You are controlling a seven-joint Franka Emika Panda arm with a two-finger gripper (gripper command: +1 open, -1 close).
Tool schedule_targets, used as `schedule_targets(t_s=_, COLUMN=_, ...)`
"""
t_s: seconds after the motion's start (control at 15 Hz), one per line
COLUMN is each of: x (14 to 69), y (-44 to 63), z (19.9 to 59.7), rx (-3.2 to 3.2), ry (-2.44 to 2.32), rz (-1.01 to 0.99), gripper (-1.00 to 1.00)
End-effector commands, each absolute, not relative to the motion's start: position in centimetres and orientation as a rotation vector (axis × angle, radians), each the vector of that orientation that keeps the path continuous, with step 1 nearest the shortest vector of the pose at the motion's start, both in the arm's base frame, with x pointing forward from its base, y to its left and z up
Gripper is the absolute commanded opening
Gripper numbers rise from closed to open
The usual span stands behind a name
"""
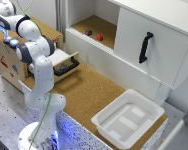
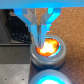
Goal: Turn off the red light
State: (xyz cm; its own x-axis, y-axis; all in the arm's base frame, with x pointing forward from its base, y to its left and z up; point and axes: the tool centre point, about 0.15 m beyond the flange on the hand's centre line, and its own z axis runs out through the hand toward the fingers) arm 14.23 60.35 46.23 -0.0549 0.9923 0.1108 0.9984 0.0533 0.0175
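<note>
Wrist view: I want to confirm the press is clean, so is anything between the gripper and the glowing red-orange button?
Nothing visible. The gripper hangs directly over the round, grey-rimmed glowing red-orange button, fingertips at its lit face. The blue-lit button sits beside it, outside the path.

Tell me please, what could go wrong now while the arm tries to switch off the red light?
The red light is lit, so the press may not have registered yet. The claw looks closed with its tips near the button's edge; it might slip off the grey rim. A blue light sits right beside it and could be pressed by mistake.
</note>
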Motion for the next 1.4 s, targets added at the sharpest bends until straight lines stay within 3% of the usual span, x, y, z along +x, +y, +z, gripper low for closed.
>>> schedule_targets(t_s=0.0, x=15.0, y=64.4, z=48.0, rx=-2.217, ry=-2.348, rz=0.091, gripper=-1.0)
schedule_targets(t_s=0.33, x=15.5, y=63.1, z=50.9, rx=-2.285, ry=-2.354, rz=0.026, gripper=-1.0)
schedule_targets(t_s=1.13, x=17.3, y=64.7, z=42.6, rx=-2.213, ry=-2.307, rz=0.243, gripper=-1.0)
schedule_targets(t_s=1.33, x=16.3, y=64.8, z=46.0, rx=-2.251, ry=-2.311, rz=0.142, gripper=-1.0)
